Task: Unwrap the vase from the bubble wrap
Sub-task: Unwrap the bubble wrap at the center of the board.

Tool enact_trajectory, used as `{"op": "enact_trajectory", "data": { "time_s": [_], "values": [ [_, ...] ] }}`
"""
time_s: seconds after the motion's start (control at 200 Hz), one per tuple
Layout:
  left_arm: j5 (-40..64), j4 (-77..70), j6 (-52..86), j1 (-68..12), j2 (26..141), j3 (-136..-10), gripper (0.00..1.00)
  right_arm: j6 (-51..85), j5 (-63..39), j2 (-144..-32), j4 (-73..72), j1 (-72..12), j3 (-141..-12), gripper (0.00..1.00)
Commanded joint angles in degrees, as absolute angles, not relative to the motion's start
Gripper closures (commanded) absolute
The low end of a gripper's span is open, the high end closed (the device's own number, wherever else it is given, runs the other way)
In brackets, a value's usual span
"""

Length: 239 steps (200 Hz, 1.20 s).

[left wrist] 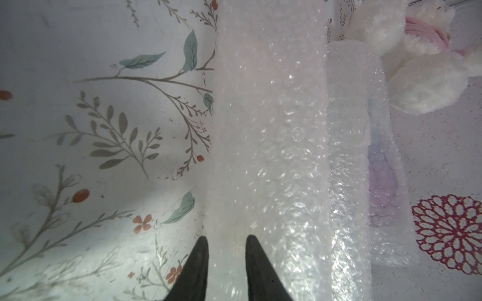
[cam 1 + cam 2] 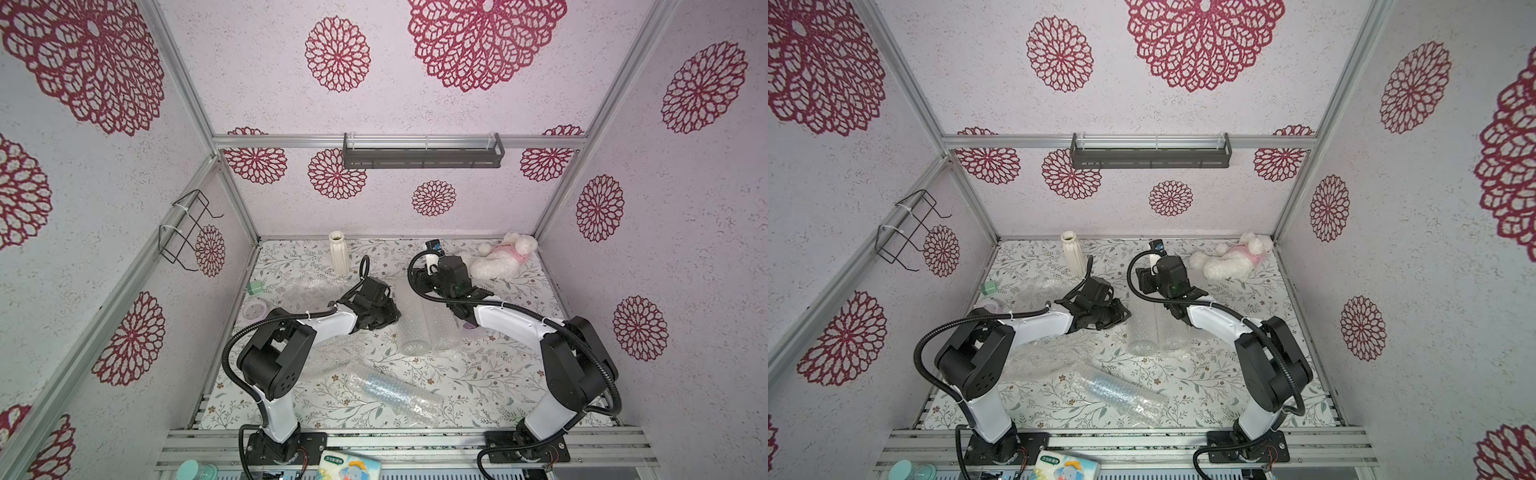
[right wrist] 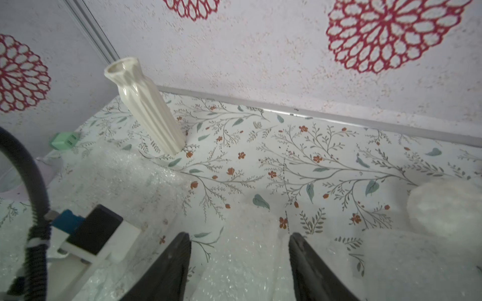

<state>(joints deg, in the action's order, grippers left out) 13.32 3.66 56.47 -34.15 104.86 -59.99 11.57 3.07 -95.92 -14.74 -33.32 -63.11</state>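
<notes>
Two rolls of bubble wrap point(image 2: 415, 328) point(image 2: 1142, 332) lie side by side at mid-table in both top views. A purple vase point(image 1: 383, 182) shows faintly through the layers farthest from my left wrist, and its tint peeks out under my right arm point(image 2: 470, 329). My left gripper point(image 1: 227, 238) is narrowly closed on the near edge of the bubble wrap point(image 1: 268, 130). My right gripper point(image 3: 240, 234) holds its fingers wide, and the gap between them is empty. In the top views both sets of fingertips are hidden under the wrists.
A bare white ribbed vase point(image 2: 339, 253) stands upright at the back. Another wrapped, bluish vase point(image 2: 395, 392) lies near the front. Loose wrap point(image 2: 307, 291) is at back left and more point(image 2: 332, 353) under my left arm. A plush toy point(image 2: 505, 259) sits back right, a green box point(image 2: 254, 287) at left.
</notes>
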Motion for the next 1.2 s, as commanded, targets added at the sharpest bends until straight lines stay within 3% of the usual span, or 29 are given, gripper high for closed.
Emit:
{"op": "enact_trajectory", "data": {
  "time_s": [0.0, 0.595, 1.001, 1.191],
  "values": [
    [14.77, 2.02, 57.48, -34.80, 105.94, -58.70, 0.72, 11.92, 3.31, -94.92, -12.31, -33.05, -64.85, 0.37],
    [12.04, 5.32, 54.63, -31.91, 101.56, -54.23, 0.71, 13.22, 3.16, -100.00, -3.08, -33.31, -69.37, 0.40],
    [12.99, 4.12, 54.24, -30.11, 101.02, -53.96, 0.71, 13.89, 4.05, -103.75, 0.96, -34.14, -72.66, 0.56],
    [13.23, 3.18, 54.68, -30.11, 101.29, -54.14, 0.71, 14.96, 4.41, -106.03, 1.30, -34.45, -73.82, 0.58]
  ]
}}
